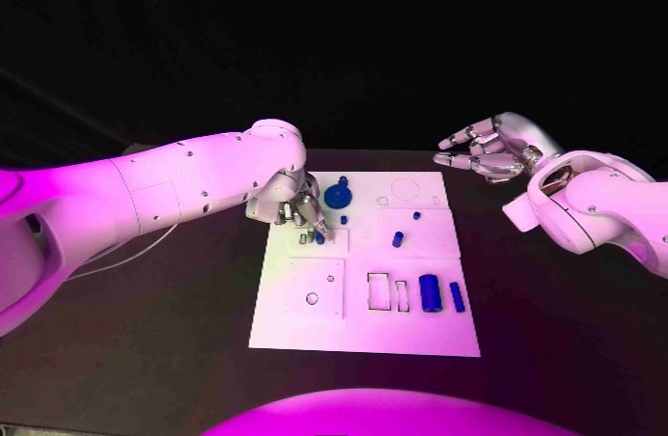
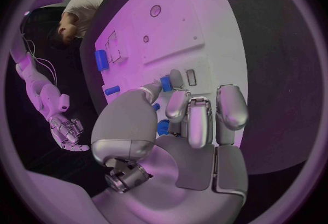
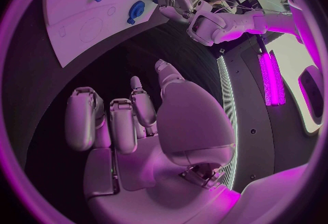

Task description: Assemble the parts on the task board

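Blue cylinders (image 1: 431,291) near board's (image 1: 365,335) edge

No readable text, label, brand, number or sign is showing anywhere. The board (image 1: 365,330) is carrying only thin outlined shapes, rectangles and circles, with no lettering that can be made out. The parts (image 1: 431,292) are showing plain blue surfaces, and the hands and arms are bearing no legible markings.

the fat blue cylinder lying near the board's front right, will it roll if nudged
Probably. The fat blue cylinder lies on its side on the flat white task board, so a sideways nudge would likely roll it. It looks stiff and light; its smooth surface might slip between fingertips.
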You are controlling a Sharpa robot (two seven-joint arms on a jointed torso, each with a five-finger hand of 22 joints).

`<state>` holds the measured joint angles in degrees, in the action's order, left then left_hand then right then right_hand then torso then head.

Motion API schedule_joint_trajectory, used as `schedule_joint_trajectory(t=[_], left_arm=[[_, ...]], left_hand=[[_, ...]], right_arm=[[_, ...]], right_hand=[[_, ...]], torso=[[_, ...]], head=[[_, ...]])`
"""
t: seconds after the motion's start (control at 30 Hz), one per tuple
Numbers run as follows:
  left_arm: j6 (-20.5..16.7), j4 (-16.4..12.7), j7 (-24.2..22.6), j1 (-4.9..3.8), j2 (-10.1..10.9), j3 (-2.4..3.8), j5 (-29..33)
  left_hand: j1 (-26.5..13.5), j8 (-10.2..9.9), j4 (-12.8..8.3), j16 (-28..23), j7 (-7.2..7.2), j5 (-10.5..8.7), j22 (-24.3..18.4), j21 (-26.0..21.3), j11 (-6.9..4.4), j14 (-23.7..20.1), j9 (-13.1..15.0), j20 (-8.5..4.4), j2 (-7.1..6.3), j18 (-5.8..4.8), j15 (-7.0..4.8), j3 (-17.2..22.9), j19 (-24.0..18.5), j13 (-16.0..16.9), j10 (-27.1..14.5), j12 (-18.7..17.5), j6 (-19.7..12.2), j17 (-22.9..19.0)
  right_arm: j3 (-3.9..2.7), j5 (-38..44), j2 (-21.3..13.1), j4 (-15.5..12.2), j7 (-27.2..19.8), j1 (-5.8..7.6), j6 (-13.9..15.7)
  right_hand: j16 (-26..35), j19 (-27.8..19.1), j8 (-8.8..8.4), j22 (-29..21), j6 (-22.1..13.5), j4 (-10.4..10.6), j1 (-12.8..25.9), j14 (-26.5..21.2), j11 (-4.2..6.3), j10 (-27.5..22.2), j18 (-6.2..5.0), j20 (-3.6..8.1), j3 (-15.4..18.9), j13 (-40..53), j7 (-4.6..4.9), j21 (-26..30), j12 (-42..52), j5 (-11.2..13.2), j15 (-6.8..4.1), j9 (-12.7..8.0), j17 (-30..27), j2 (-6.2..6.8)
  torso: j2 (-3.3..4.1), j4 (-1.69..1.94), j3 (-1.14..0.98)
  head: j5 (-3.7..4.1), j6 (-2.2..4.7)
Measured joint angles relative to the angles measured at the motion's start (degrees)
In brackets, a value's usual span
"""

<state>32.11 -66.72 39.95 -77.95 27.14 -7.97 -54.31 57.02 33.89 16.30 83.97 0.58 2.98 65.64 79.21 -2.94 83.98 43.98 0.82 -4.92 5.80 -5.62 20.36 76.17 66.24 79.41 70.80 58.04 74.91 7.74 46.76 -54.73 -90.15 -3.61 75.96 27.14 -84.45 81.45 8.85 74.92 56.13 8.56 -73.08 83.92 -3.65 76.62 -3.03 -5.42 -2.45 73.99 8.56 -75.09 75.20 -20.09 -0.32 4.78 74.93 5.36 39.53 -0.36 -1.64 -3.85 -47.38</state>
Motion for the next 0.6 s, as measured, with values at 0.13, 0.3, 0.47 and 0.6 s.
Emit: schedule_joint_trajectory(t=[0.13, 0.3, 0.47, 0.6], left_arm=[[-0.03, -0.41, 0.02, 0.01, 0.36, 0.01, -0.12], [-0.13, -1.07, 0.03, 0.01, 0.94, 0.10, -0.27], [-0.32, -1.72, 0.03, -0.03, 1.52, 0.26, -0.44], [-0.59, -2.43, 0.03, -0.08, 2.05, 0.70, -0.49]], left_hand=[[-0.08, -0.22, 0.08, 0.00, 0.00, 0.00, 0.00, 0.00, 0.00, 0.00, 0.09, 0.00, -0.08, 0.00, 0.00, -0.73, 0.00, 0.00, 0.00, 0.21, 0.00, 0.00], [-0.23, -0.22, 0.28, 0.00, 0.00, 0.00, -0.01, 0.00, 0.00, 0.00, 0.16, 0.00, -0.21, 0.00, 0.00, -1.26, 0.00, -0.01, 0.00, 0.22, 0.00, 0.00], [-0.53, -0.44, 0.27, 0.00, 0.00, 0.00, -0.01, 0.00, -0.03, 0.00, 0.19, 0.00, -0.07, 0.00, 0.00, -1.54, 0.00, -0.01, 0.03, 0.22, 0.00, 0.00], [-0.53, -0.44, 0.27, 0.00, 0.00, 0.00, -0.01, 0.00, -0.20, 0.00, 0.21, 0.00, -0.07, 0.00, 0.00, -1.54, 0.00, -0.01, 0.20, 0.22, -0.01, 0.00]], right_arm=[[0.00, 0.00, -0.02, 0.03, 0.00, 0.00, 0.00], [0.00, 0.00, -0.03, 0.07, 0.00, 0.00, 0.00], [0.00, 0.00, -0.03, 0.12, -0.01, 0.00, 0.00], [0.00, 0.00, -0.02, 0.17, -0.01, 0.00, 0.00]], right_hand=[[0.00, 0.00, 0.00, 0.00, 0.00, 0.00, 0.00, 0.00, 0.00, 0.00, 0.00, 0.00, 0.00, 0.00, 0.00, 0.00, 0.00, 0.00, 0.00, 0.00, 0.00, 0.00], [0.00, 0.00, 0.00, -0.01, 0.00, -0.16, 0.00, 0.00, 0.00, 0.00, 0.00, 0.00, 0.16, 0.00, 0.00, 0.00, 0.00, 0.00, 0.00, 0.00, -0.01, 0.00], [0.00, 0.00, 0.00, -0.01, 0.00, -0.16, 0.00, 0.00, 0.00, 0.00, 0.00, 0.00, 0.16, 0.00, 0.00, 0.00, 0.00, 0.00, 0.00, 0.00, -0.01, 0.00], [0.00, 0.00, 0.00, -0.01, 0.00, -0.16, 0.00, 0.00, 0.00, 0.00, 0.00, 0.00, 0.16, 0.00, 0.00, 0.00, 0.00, 0.00, 0.00, 0.00, -0.01, 0.00]], torso=[[0.00, 0.01, -0.01], [-0.03, 0.02, -0.01], [-0.03, 0.04, -0.03], [-0.03, 0.05, -0.03]], head=[[0.02, 0.03], [0.03, 0.04], [-0.02, 0.09], [-0.10, 0.16]])
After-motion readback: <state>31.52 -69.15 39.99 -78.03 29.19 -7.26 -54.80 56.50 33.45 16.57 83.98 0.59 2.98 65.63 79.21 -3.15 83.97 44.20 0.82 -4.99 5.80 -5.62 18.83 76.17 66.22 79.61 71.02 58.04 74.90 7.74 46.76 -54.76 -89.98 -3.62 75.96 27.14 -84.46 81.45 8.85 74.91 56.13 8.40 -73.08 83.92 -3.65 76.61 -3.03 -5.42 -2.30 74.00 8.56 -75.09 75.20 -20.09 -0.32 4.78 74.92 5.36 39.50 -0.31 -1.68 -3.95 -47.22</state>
